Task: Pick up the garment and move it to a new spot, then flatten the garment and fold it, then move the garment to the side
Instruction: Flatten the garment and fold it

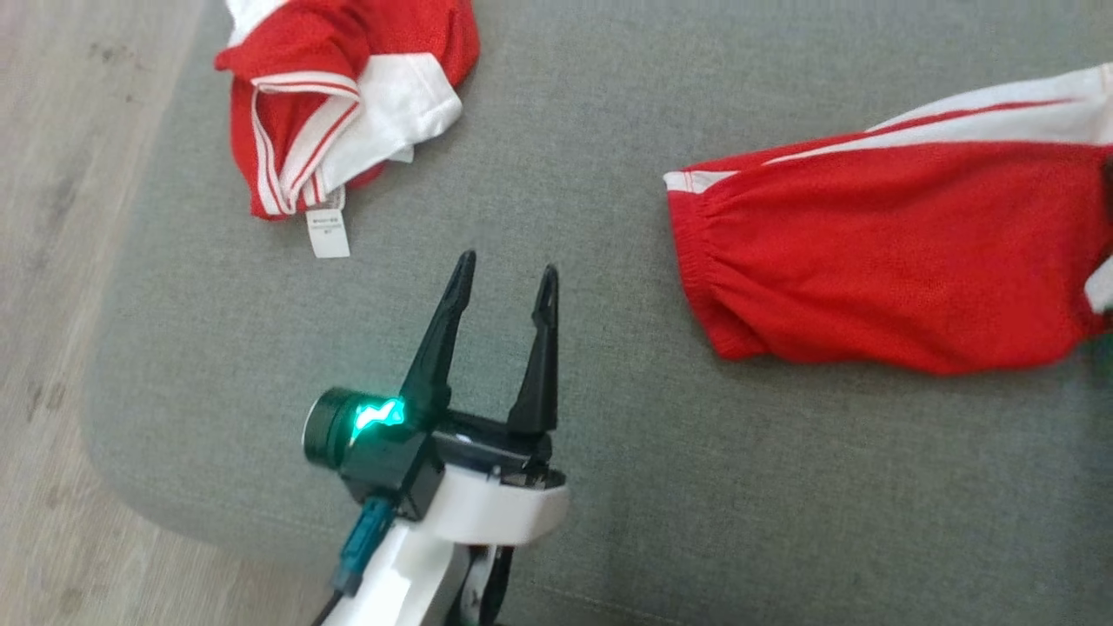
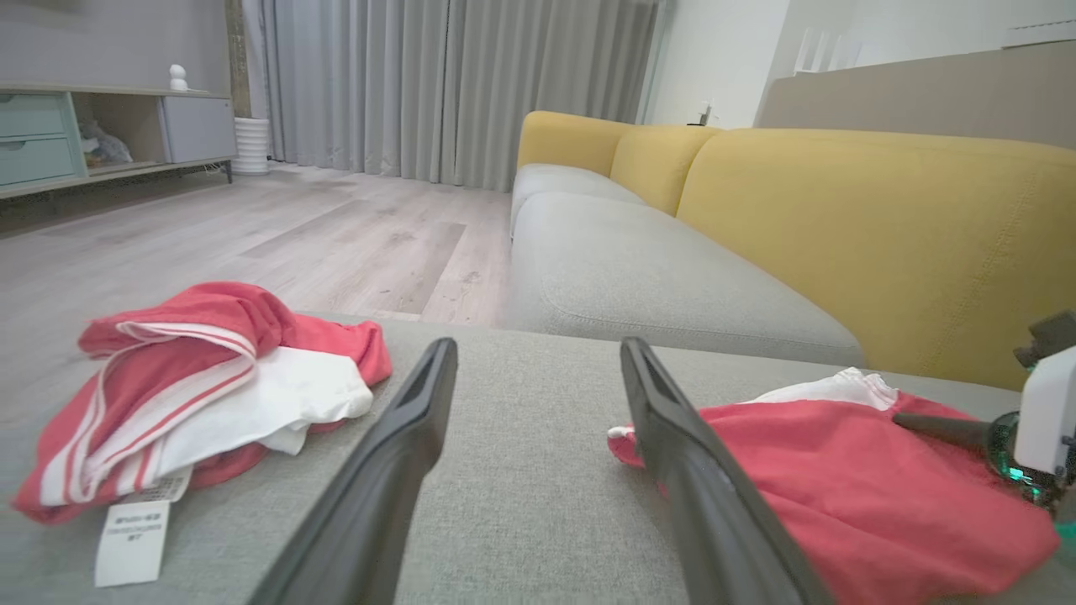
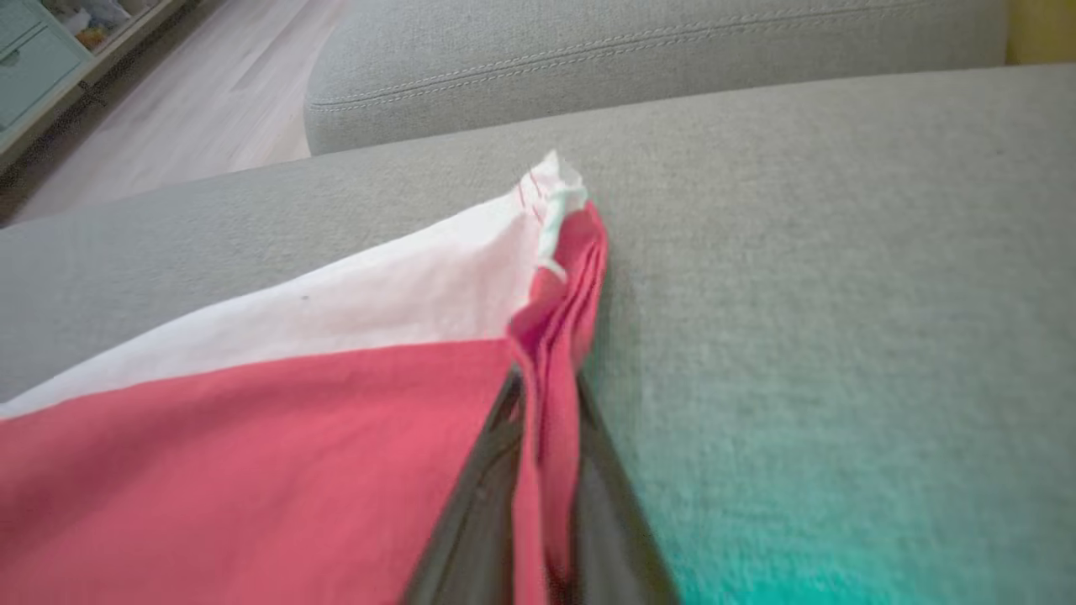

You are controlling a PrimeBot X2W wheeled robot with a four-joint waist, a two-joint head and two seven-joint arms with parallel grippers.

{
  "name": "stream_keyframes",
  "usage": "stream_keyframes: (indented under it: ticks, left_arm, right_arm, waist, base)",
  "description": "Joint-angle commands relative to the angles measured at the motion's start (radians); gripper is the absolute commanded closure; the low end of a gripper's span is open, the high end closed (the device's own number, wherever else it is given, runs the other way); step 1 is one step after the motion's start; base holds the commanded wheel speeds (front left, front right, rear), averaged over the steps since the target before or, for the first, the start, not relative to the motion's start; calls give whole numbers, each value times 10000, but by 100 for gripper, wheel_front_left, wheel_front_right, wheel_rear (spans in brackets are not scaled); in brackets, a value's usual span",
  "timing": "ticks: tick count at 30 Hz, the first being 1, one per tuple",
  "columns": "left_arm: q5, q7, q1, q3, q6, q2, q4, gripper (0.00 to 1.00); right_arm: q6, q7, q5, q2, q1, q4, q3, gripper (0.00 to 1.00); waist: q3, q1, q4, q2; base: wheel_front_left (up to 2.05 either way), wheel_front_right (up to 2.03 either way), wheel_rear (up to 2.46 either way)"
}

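Left tool (image 1: 508,263) nearest, over grey cushion (image 1: 565,130), fingers spread, holding nothing. Far left, near cushion edge: crumpled red-and-white garment (image 1: 330,96), white label (image 1: 329,233) lying out toward left tool. Right: red garment (image 1: 887,252) lying mostly flat on cushion, white striped side away from robot. Right tool (image 3: 545,403) pressed together, pinching folded edge of red garment.

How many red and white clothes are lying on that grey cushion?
2: a crumpled red-and-white garment at the left, and a flatter red-and-white garment at the right.
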Motion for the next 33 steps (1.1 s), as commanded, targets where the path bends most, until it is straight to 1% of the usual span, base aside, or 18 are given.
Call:
stream_keyframes:
  ticks: [1, 3, 5, 9, 13, 18, 22, 28, 32, 33]
  left_arm:
    - [106, -50, 78, 452, 52, 61, -394, 0]
    - [206, -50, 259, 582, 20, 61, -448, 0]
    - [315, -50, 431, 772, -96, 61, -459, 0]
    - [404, -50, 510, 916, -213, 61, -485, 0]
    - [457, -51, 468, 926, -277, 61, -509, 0]
    - [500, -51, 462, 896, -283, 61, -391, 0]
    - [513, -51, 505, 905, -290, 61, -205, 0]
    - [402, -51, 680, 915, -315, 60, -32, 0]
    - [302, -51, 749, 925, -302, 60, -26, 0]
    - [272, -51, 763, 918, -297, 60, -29, 0]
  right_arm:
    - [-9, -56, 130, -247, 577, -146, 208, 100]
    - [-9, -219, 293, -304, 693, -202, 285, 100]
    - [-9, -500, 396, -525, 848, -120, 353, 100]
    - [-9, -692, 428, -1136, 1012, 97, 336, 100]
    - [-9, -832, 402, -1826, 922, 131, 220, 100]
    - [-9, -885, 406, -2032, 509, -265, 127, 100]
    - [-9, -861, 444, -1593, 191, -1090, 131, 100]
    - [-9, -622, 480, -389, 479, -2807, 186, 100]
    - [-9, -348, 399, 709, 1020, -3926, 298, 100]
    - [-9, -283, 302, 1004, 1160, -4108, 337, 97]
  waist:
    - [-237, 1, -38, 0]
    - [-460, 1, -249, 0]
    - [-766, 1, -680, 0]
    - [-953, 1, -1214, 0]
    - [-893, 1, -1585, 0]
    - [-895, 1, -1866, 0]
    - [-1116, 1, -2075, 0]
    - [-1607, 1, -2155, 0]
    - [-1722, 1, -1996, 0]
    - [-1726, 1, -1936, 0]
  base:
    - [0, 0, 0]
    - [0, 0, 0]
    - [0, 0, 0]
    - [0, 0, 0]
    - [0, 0, 0]
    - [0, 0, 0]
    - [0, 0, 0]
    - [0, 0, 0]
    - [0, 0, 0]
    - [0, 0, 0]
